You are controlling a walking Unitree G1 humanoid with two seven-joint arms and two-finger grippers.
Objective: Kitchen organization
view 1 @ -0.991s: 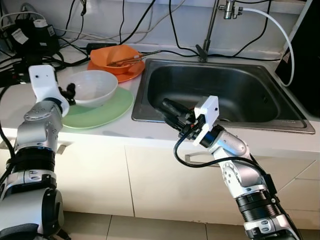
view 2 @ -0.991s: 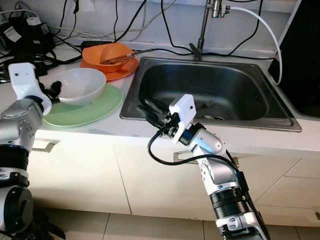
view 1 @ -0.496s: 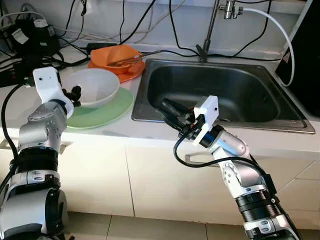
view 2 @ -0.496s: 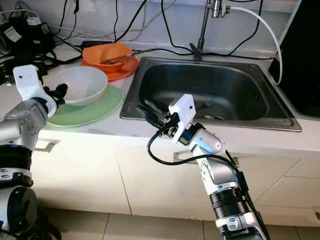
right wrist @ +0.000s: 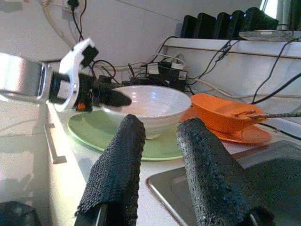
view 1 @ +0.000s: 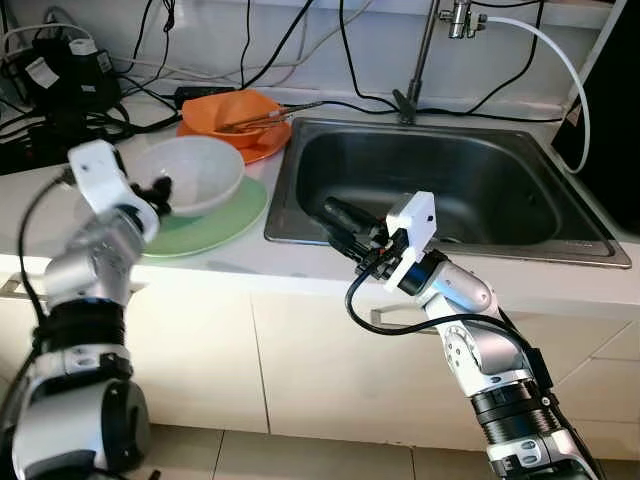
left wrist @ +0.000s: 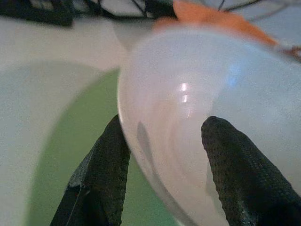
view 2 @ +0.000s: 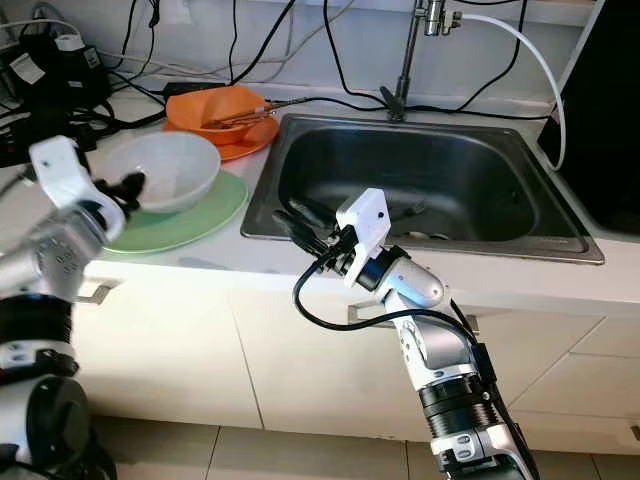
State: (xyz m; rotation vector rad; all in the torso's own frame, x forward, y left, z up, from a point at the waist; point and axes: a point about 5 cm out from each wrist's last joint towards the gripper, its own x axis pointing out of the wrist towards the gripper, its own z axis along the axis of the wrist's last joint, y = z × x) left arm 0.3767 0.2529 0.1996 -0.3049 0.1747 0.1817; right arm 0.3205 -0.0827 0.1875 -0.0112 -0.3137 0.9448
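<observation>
currently the white bowl (view 1: 190, 174) is seated on the pale green plate (view 1: 215, 220), on the counter (view 1: 240, 262) just left of the steel sink (view 1: 440, 185). behind it, an orange bowl (view 1: 232, 112) is stacked on an orange plate (view 1: 262, 148), with what look like chopsticks (view 1: 268, 118) laid across.

left gripper (left wrist: 164, 160) is positioned at the bowl's near-left rim. fingers (left wrist: 106, 165) are spread, and in the left wrist view the rim appears to be straddled: one finger outside the wall, the other over the inside. contact cannot be confirmed; no pinch is judged to be made yet.

key relation: the bowl lies straight ahead of the left gripper, along its finger axis, with the rim wall running crosswise between the fingers. the left arm is clearly the nearer one. a rim pinch is judged to be the step in hand; fingers would need to be pressed together on the wall before any lift.

right gripper (view 1: 345, 222) is held over the sink's front-left edge, pointed toward the bowl but well apart from it. its fingers (right wrist: 120, 160) are parted with a narrow gap and nothing is held.

risk: thin smooth rim, so slip or tipping is likely if it is gripped shallow.
</observation>
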